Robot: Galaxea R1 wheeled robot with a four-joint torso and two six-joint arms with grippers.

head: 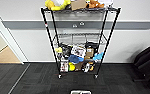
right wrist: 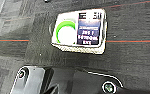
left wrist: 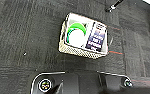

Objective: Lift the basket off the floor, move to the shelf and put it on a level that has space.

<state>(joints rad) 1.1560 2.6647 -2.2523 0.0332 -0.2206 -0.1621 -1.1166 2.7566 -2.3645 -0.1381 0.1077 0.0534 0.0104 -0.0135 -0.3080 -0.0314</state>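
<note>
still at the start: basket (left wrist: 84,36) on the floor (left wrist: 21,37), not lifted, nothing placed.

so the basket sits flat on the dark carpet just in front of the shelf (head: 78,40), its far edge showing at the foot of the head view. inside it, side by side, a green-rimmed white disc (right wrist: 66,34) and a dark blue printed box (right wrist: 89,29). both wrist cameras look down on it from above and apart from it; whether either gripper is released or clenched, cannot tell. on the shelf, top tier carries soft toys (head: 57,4), the two lower tiers are crowded, the level (head: 78,38) second from top looks bare. left: lift, drive to the shelf, set down.
</note>
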